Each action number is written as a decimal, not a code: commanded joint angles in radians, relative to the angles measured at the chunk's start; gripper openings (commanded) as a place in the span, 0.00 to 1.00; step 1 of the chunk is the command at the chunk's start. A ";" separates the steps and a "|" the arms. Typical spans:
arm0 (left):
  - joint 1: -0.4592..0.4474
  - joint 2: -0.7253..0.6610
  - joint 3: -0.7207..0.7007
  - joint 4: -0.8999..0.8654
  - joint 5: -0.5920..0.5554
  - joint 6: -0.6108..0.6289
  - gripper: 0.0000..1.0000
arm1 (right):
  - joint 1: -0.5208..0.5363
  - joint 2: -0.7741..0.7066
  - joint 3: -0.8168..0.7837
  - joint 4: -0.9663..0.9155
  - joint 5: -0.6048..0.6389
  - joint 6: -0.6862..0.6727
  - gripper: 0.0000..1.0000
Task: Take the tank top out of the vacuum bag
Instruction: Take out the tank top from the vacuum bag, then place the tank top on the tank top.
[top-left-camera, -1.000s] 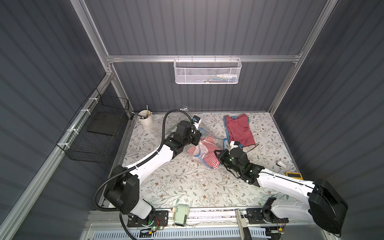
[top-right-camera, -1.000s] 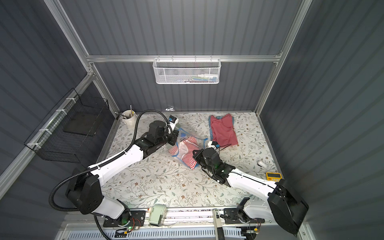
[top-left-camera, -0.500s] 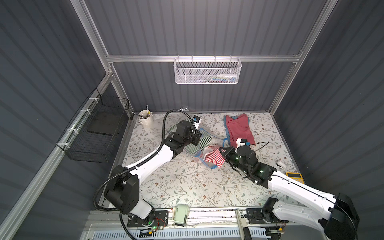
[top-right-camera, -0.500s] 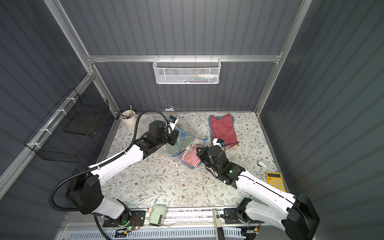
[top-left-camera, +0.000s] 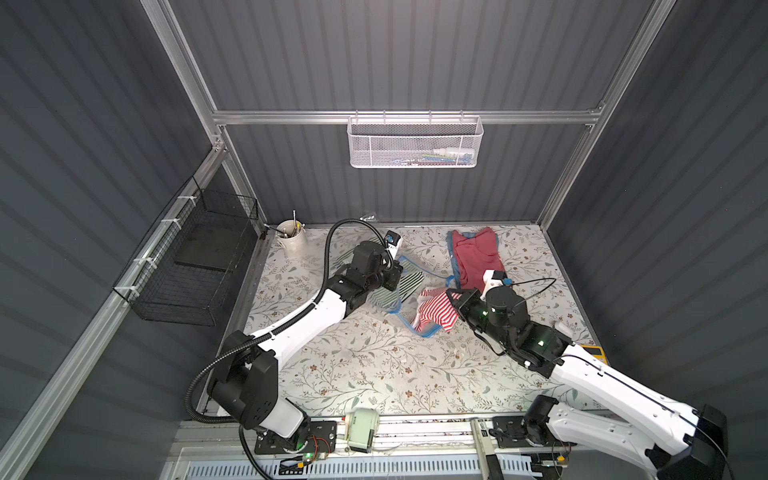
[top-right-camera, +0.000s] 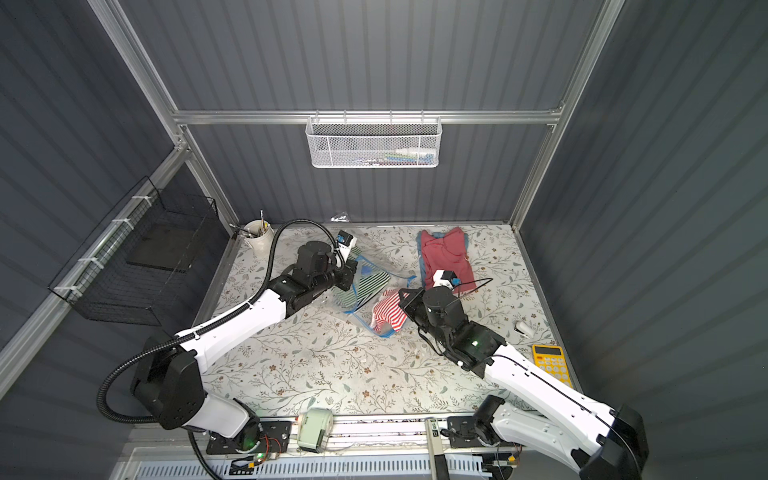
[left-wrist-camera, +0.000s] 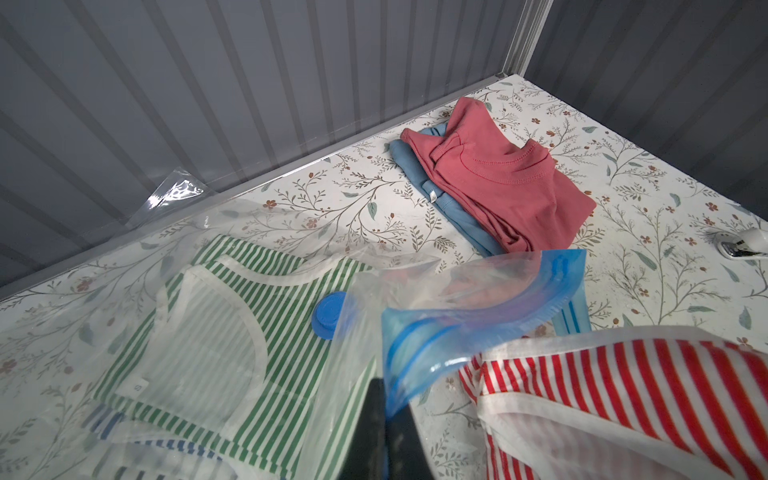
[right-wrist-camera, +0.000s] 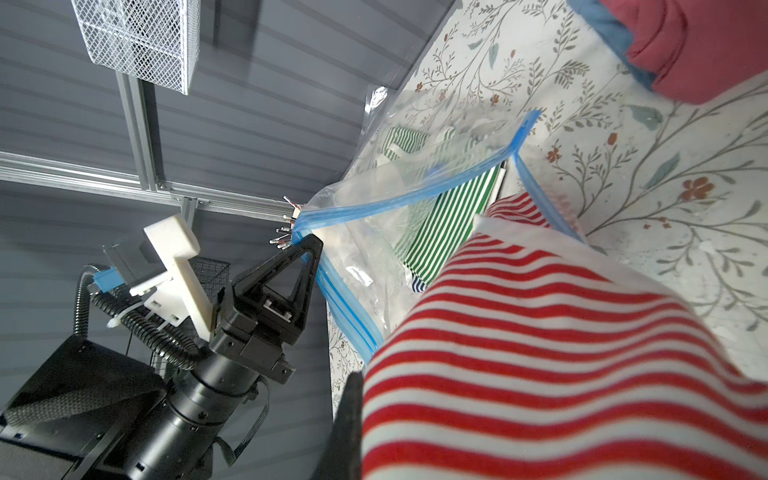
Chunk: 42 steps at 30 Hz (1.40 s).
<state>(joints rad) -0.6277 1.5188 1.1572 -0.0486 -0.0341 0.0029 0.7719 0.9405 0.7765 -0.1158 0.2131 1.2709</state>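
Note:
The vacuum bag (top-left-camera: 409, 274), clear with a blue zip strip (left-wrist-camera: 478, 316) and a round blue valve cap (left-wrist-camera: 330, 313), lies mid-table in both top views. A green-striped top (left-wrist-camera: 249, 316) lies inside it. My left gripper (left-wrist-camera: 386, 399) is shut on the zip edge and holds the mouth up; in the right wrist view the left gripper (right-wrist-camera: 307, 245) pinches the strip's corner. My right gripper (top-left-camera: 453, 301) is shut on the red-and-white striped tank top (right-wrist-camera: 540, 353), which hangs at the mouth, its far end (top-right-camera: 388, 316) draped over the lower zip strip.
A pink shirt on a blue garment (top-left-camera: 476, 257) lies at the back right. A cup of tools (top-left-camera: 293, 241) stands back left. A yellow calculator (top-right-camera: 550, 361) and a small white object (top-right-camera: 523, 328) lie at the right edge. A black wire basket (top-left-camera: 195, 257) hangs on the left wall.
My right gripper has drawn the red-striped tank top rightward out of the bag's mouth, uncovering the green-striped top inside. The left gripper has kept its hold on the zip edge.

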 joint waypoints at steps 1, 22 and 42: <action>-0.001 -0.033 0.020 -0.014 -0.013 0.002 0.00 | -0.003 -0.037 0.053 -0.047 0.046 -0.044 0.00; -0.001 -0.029 0.021 -0.016 -0.009 0.002 0.00 | -0.042 -0.145 0.245 -0.251 0.168 -0.189 0.00; -0.001 -0.020 0.024 -0.019 -0.011 0.008 0.00 | -0.322 -0.097 0.273 -0.247 0.011 -0.265 0.00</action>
<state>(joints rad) -0.6277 1.5158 1.1572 -0.0513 -0.0341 0.0032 0.4881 0.8352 1.0344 -0.3916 0.2779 1.0359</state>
